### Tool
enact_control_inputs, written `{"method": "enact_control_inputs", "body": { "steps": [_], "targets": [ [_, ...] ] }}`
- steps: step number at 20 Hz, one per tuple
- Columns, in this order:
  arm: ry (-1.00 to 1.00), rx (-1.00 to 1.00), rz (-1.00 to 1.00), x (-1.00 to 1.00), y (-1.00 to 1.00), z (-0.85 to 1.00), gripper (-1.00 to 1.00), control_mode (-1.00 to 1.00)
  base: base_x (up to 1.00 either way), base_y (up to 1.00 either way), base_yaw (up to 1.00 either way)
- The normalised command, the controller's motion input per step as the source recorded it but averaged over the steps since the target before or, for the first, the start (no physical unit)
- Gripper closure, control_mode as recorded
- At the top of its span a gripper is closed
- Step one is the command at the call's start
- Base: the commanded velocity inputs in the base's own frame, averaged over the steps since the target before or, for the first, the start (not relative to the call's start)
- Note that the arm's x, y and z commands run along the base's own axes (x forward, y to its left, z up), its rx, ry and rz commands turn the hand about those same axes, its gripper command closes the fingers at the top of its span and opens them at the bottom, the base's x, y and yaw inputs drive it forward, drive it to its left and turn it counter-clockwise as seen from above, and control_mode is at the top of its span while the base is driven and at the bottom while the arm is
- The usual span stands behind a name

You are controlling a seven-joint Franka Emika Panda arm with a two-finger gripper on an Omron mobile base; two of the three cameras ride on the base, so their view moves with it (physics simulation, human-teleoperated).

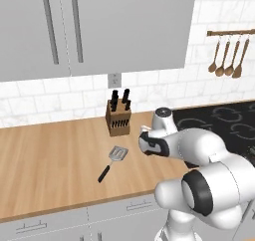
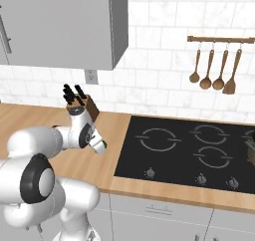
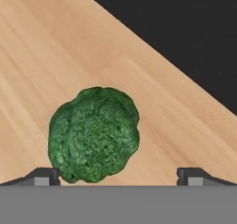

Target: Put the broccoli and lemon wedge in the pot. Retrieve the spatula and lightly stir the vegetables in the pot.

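While hand [image 3: 118, 176] gapes, broccoli [image 3: 94, 134] below

Green broccoli [image 3: 94, 134] sits on wood; spatula [image 1: 112, 162] lies flat.

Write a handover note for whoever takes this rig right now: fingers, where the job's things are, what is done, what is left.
Gripper: fingers open, holding nothing, poised above the broccoli.
Broccoli: on the wooden counter beside the black cooktop, nearer one finger than the other.
Spatula: lying flat on the counter in front of the knife block, untouched.
Pot and lemon wedge: I cannot place them from these views.
Done: nothing in the pot that I can confirm.
Left: grasp the broccoli, put it and the lemon wedge in the pot, fetch the spatula, stir lightly.
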Motion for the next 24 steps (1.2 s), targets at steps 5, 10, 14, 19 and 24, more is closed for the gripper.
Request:
{"method": "enact_control_inputs", "body": {
  "steps": [5,10,14,19,24],
  "targets": [
    [0.0,0.04,-0.05,0.19,0.0,0.0,-1.0,-1.0,0.0,0.0,0.0],
    [0.0,0.02,-0.04,0.14,0.0,0.0,-1.0,-1.0,0.0,0.0,0.0],
    [0.0,0.01,-0.05,0.09,0.0,-0.1,-1.0,-1.0,0.0,0.0,0.0],
    [0.0,0.0,-0.04,0.0,0.0,-0.24,-1.0,-1.0,0.0,0.0,0.0],
    [0.0,0.01,-0.04,0.06,0.0,-0.26,-1.0,-1.0,0.0,0.0,0.0]
  ]
}}
